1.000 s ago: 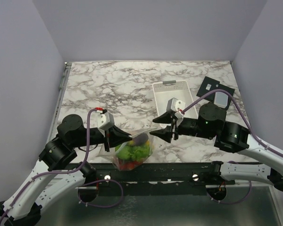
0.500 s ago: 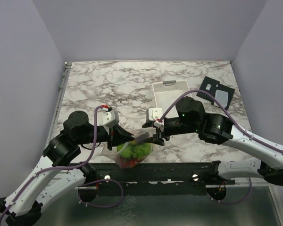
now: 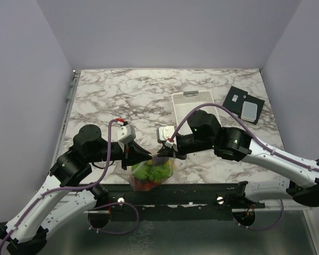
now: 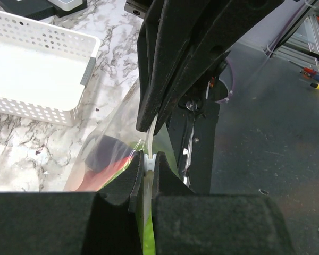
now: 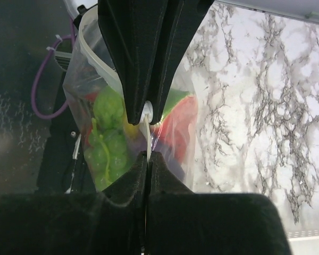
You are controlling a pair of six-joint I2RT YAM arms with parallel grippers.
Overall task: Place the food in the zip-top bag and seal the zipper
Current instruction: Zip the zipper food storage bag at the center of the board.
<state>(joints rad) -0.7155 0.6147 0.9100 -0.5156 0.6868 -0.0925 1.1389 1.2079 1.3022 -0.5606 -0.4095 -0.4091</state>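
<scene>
Food bagged; sealing the zipper is the step in hand.

All the food that shows sits inside the bag, which is held up at the near edge of the surface; the left tool and right tool meet tip to tip, each pinched closed on the zipper at the bag's mouth; whether the strip is pressed shut along its length cannot be told; the sealing run looks unfinished.

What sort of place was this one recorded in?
Probably a lab test booth, not a kitchen: plain walls box in a marble-print table, and the food in the zip-top bag looks like toy produce.
</scene>
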